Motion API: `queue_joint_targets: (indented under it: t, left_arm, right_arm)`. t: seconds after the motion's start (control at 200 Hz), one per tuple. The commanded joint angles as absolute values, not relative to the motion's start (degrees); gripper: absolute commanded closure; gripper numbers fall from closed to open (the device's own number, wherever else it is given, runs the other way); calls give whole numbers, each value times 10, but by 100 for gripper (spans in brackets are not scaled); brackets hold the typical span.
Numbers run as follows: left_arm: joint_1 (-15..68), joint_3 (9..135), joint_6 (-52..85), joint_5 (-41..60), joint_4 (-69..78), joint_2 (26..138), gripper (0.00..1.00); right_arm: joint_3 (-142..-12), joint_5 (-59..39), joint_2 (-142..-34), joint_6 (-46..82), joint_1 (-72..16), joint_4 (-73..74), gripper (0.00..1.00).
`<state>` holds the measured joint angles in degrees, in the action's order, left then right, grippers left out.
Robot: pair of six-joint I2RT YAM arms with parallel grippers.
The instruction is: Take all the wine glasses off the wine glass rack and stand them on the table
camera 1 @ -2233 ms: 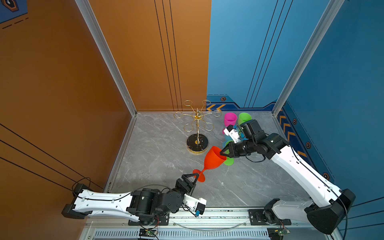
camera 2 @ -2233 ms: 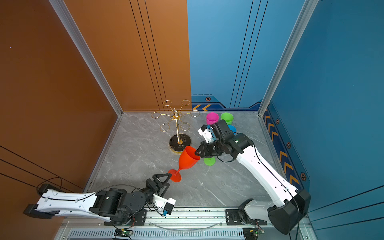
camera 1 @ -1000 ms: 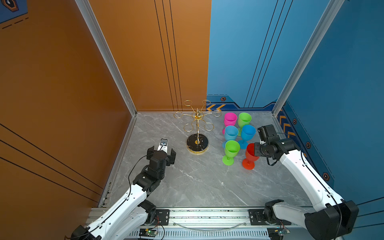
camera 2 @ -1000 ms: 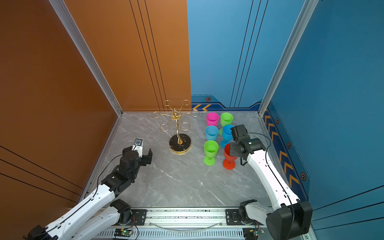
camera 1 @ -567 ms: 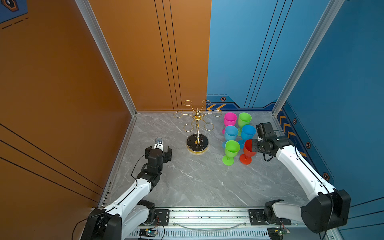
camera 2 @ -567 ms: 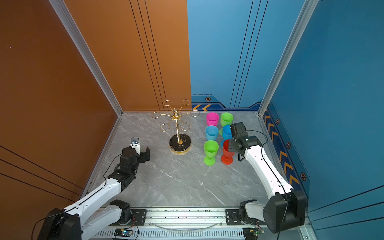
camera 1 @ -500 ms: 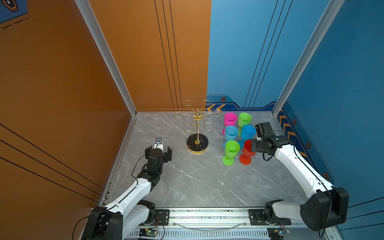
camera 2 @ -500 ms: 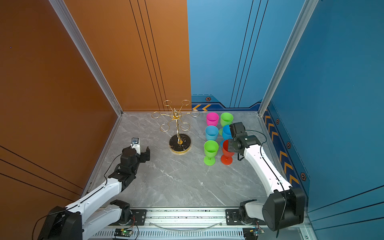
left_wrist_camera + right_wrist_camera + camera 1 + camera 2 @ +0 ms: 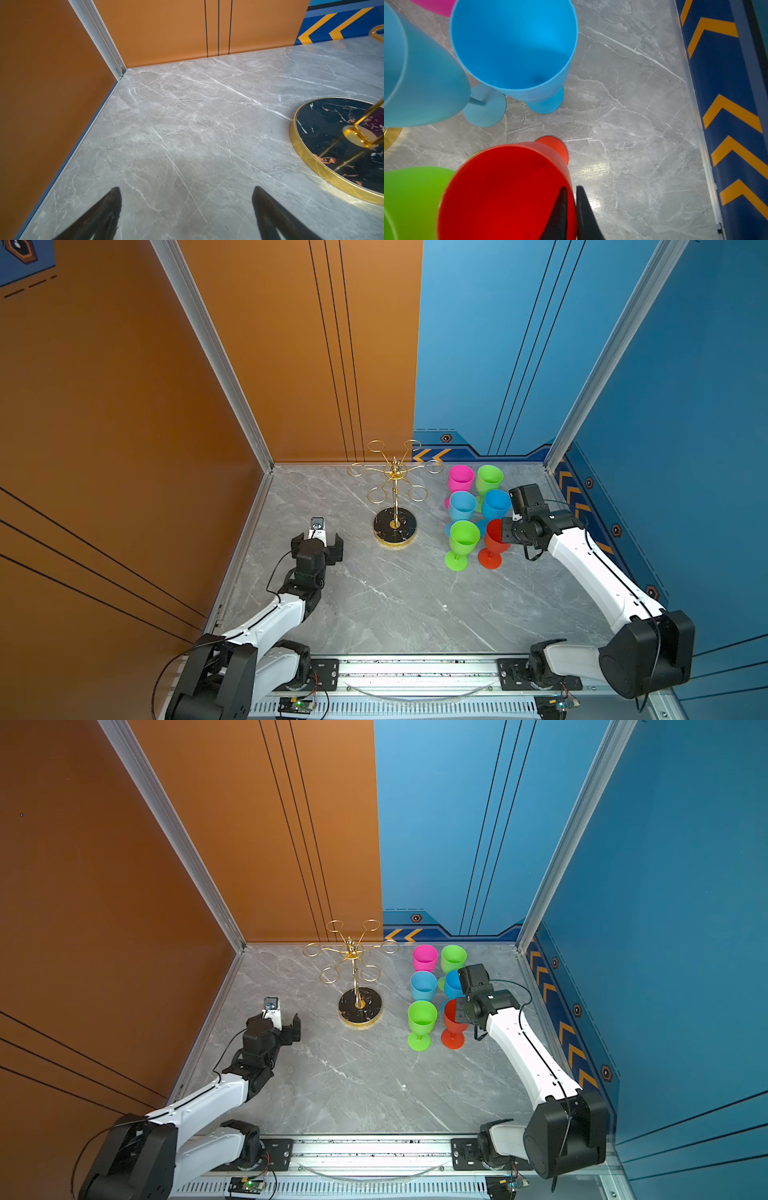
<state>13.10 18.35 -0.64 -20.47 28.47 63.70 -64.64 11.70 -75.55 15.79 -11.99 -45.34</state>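
red wine glass upright on table, rim between right claw tips, grip unclear; left claw spread

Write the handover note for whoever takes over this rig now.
Left gripper: open, empty, low over the table beside the wine glass rack.
Right gripper: jaws nearly closed astride the rim of the red wine glass; grip unclear.
Things: rack loops all bare; red wine glass upright on the table, beside the green glass.
Done: nothing hangs on the rack.
Left: likely let go and pull the right arm clear.
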Motion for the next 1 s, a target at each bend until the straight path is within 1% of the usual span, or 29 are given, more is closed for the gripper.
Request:
queue_joint_targets:
  t: [0.0,0.075,0.165,0.215,0.22,0.225,0.3,0.41,0.536,0.771,0.846,0.996]
  left_arm:
    - [123,175,-17,-192,317,643,2]
    - [122,174,-20,-189,322,648,2]
    - [120,172,-21,-186,327,651,2]
    - [119,171,-23,-184,330,653,2]
    - [118,171,-23,-184,330,653,2]
    - [119,171,-23,-183,331,653,2]
    - [116,168,-27,-183,339,656,2]
    - [110,167,-28,-175,354,662,2]
    - [101,166,-28,-164,377,681,2]
    - [88,167,-35,-147,445,736,2]
    - [85,172,-39,-144,465,755,2]
    - [80,182,-55,-144,510,803,2]
  right_arm:
    - [-641,110,-748,153,-118,-451,81]
    - [-643,109,-747,152,-118,-454,78]
    - [-649,110,-737,152,-118,-463,70]
    - [-651,110,-725,148,-116,-464,59]
    - [-651,110,-722,148,-116,-465,56]
    - [-651,110,-722,148,-116,-465,56]
    - [-660,108,-699,144,-114,-463,39]
    - [-665,107,-668,135,-97,-435,25]
    - [-637,100,-644,124,-58,-366,15]
    - [-504,131,-617,112,-2,-158,2]
    - [-462,151,-618,110,1,-93,0]
    - [-363,173,-643,99,4,80,0]
